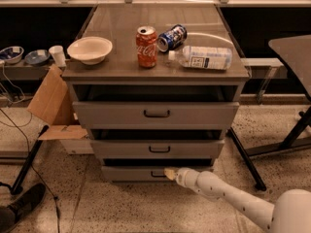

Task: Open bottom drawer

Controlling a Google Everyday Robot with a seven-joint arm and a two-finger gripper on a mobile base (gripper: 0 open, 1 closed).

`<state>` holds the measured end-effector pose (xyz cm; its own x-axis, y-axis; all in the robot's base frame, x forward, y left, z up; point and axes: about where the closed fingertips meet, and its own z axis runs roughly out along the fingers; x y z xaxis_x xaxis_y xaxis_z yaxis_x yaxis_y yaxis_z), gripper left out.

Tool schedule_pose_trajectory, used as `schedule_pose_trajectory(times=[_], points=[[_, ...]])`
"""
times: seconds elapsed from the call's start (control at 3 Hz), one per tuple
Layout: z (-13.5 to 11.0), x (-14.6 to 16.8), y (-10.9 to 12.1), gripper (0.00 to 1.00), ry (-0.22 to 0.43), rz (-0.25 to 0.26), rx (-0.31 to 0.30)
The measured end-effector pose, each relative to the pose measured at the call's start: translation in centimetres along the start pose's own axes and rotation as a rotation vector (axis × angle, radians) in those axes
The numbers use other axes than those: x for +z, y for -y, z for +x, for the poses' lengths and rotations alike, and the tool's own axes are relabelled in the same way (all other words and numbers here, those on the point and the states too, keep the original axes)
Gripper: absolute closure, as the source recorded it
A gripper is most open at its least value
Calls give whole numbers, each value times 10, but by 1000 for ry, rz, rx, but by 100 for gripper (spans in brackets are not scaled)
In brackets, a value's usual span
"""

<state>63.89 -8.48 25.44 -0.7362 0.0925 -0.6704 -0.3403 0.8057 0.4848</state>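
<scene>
Pulling is where this could go wrong: the table [155, 75], a grey three-drawer unit, may drag or tip toward 6 o'clock under an abrupt tug. That would roll the clear bottle [204, 57] and the blue can [171, 37], both lying on their sides, off the top. The white arm [233, 198] reaches in low from 5 o'clock at a slant, so a pull along its own line could rack the bottom drawer [129, 174] sideways and jam it. That drawer is the lowest front, at 6 o'clock of the table, just above the floor. The hand [170, 173] sits at the right end of its small dark handle [158, 174]; whether it has a grip I cannot tell, and a shallow hold would likely slip off

Around it: a cardboard box [51, 103] at 9 o'clock, a black stand leg [245, 157] at 4 o'clock, a dark shoe [22, 208] at 7 o'clock, well apart from the drawer's path. On top, a white bowl [90, 49] at 10 o'clock and an upright red cola can [146, 46] near the middle. Nothing visible blocks the drawer front
</scene>
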Motion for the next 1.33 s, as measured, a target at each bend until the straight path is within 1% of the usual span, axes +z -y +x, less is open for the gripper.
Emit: schedule_pose_trajectory(times=[0.33, 0.67, 1.0, 1.33], points=[[-6, 8, 8, 88, 52, 48, 20], [-16, 11, 16, 100, 108, 113, 38], [-24, 16, 24, 100, 157, 172, 63], [-41, 28, 37, 100, 204, 256, 80]])
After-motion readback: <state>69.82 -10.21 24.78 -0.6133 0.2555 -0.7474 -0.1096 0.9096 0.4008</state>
